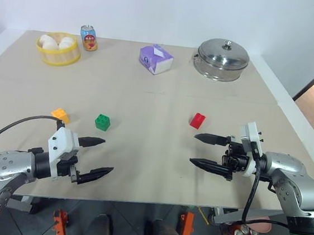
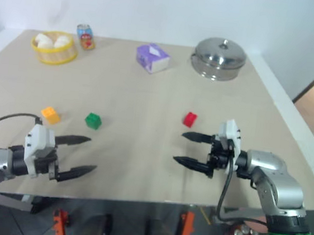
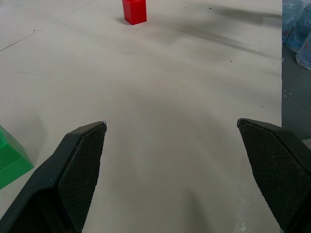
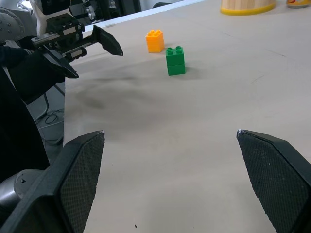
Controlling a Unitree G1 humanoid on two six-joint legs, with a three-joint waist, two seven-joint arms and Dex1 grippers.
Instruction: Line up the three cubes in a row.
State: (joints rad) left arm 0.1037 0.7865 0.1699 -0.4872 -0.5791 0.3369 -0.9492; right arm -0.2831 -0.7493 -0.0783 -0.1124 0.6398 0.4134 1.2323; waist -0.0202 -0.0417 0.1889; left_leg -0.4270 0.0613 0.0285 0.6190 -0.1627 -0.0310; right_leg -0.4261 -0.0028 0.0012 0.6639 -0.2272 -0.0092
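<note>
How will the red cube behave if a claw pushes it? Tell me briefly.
The red cube looks like rigid plastic, so probably stiff and light. Its flat faces should slide on the smooth table, not roll. It might tip if pushed high.

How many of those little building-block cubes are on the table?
3: the orange-yellow cube and the green cube sit near each other on the robot's left; the red cube sits apart, toward its right. None looks hidden.

Head stereo pair looking forward-down over whole table [image 1: 140,166]. Wrist cams low, close to tabletop, facing each other across the middle; both overlap head views.
</note>
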